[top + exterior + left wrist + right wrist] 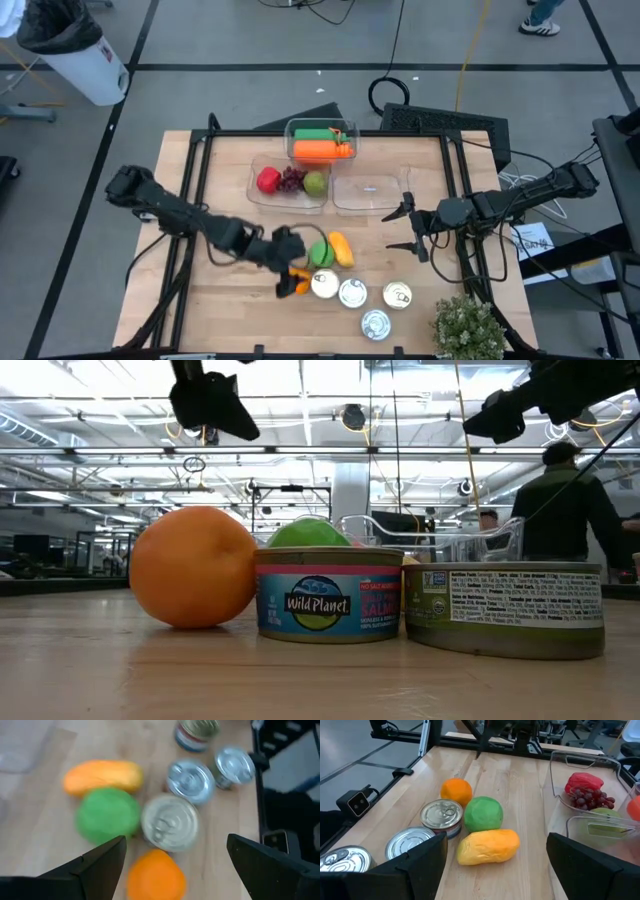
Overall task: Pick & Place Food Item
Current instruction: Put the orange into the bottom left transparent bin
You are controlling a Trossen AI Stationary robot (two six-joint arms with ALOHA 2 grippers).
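Note:
An orange (156, 876) lies on the table near its front, beside a green ball-shaped fruit (107, 815), a yellow mango (102, 776) and several tin cans (170, 822). My left gripper (175, 865) is open and hovers above the orange (299, 287), with one finger on each side and nothing touched. In the low view it (212, 405) hangs well above the orange (193, 567). My right gripper (495, 865) is open and waits over the table's right half (410, 228), facing the mango (488, 846) and the green fruit (483, 813).
At the far side stand clear containers: one (290, 183) with a red pepper, grapes and a green apple, one (320, 140) with carrots, and an empty one (368, 192). A potted plant (467, 328) stands at the near right corner. People (560, 510) stand beyond the table.

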